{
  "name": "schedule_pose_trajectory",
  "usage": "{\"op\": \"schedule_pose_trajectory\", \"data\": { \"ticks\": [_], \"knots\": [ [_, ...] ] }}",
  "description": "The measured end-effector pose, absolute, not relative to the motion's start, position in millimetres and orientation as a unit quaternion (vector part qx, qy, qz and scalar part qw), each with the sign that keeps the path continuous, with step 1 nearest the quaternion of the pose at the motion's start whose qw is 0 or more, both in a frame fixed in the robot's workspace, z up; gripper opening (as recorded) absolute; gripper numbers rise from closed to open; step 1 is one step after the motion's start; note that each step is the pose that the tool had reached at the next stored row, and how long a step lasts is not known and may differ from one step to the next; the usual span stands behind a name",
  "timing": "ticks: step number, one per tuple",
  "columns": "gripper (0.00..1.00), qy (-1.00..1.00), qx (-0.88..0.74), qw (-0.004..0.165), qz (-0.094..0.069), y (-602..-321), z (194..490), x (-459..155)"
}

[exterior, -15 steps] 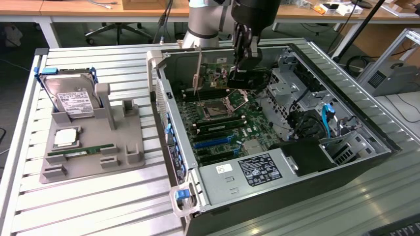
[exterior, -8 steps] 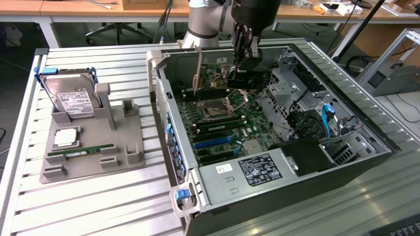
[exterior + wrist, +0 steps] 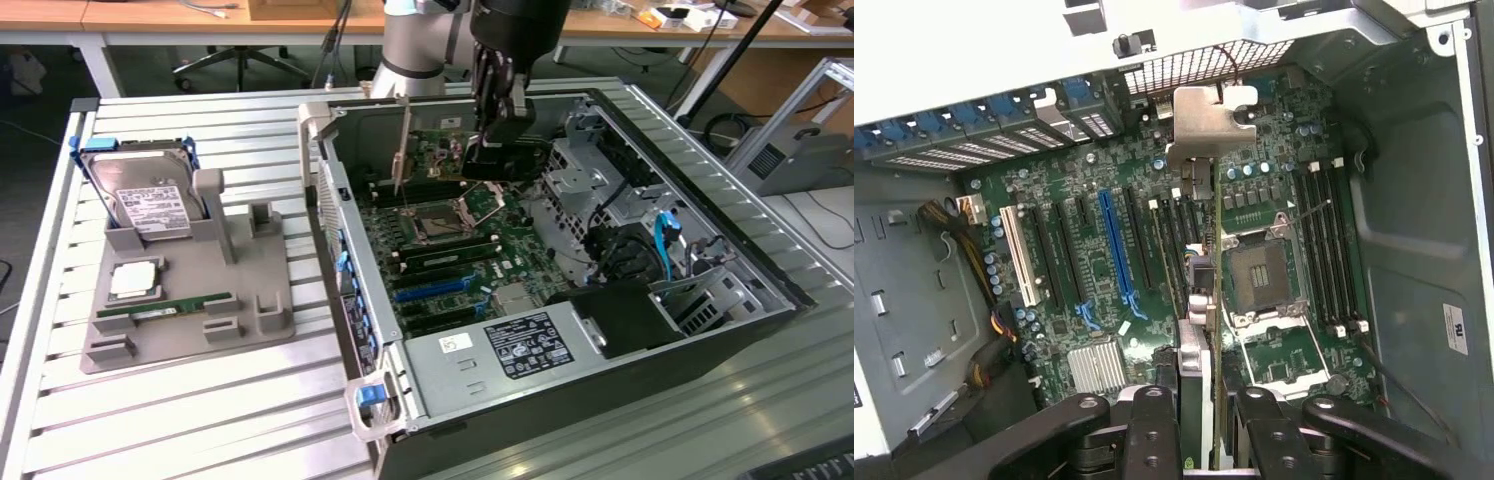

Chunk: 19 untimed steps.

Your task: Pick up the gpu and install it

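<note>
Hand apparently grips gpu.

Hard drive and RAM stick on grey holder, beside open computer case.

Claw fingertips cut off by edge

The surface is light grey metal made of long ribbed slats. Behind it stand long wooden desks with white frames. An office chair's wheeled base sits on the dark floor under one desk. Black cables lie on the floor at the exterior view's right, near a silver metal frame. The light is bright and even.
</note>
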<state>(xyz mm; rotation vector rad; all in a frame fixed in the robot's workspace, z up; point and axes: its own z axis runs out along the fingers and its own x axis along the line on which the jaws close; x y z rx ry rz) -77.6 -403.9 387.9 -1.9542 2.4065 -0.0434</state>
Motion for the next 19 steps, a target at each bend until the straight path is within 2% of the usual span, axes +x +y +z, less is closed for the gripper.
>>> {"op": "schedule_pose_trajectory", "data": {
  "ticks": [19],
  "knots": [
    [0.27, 0.763, -0.646, 0.021, -0.014, -404.2, 387.7, -77.6]
  ]
}}
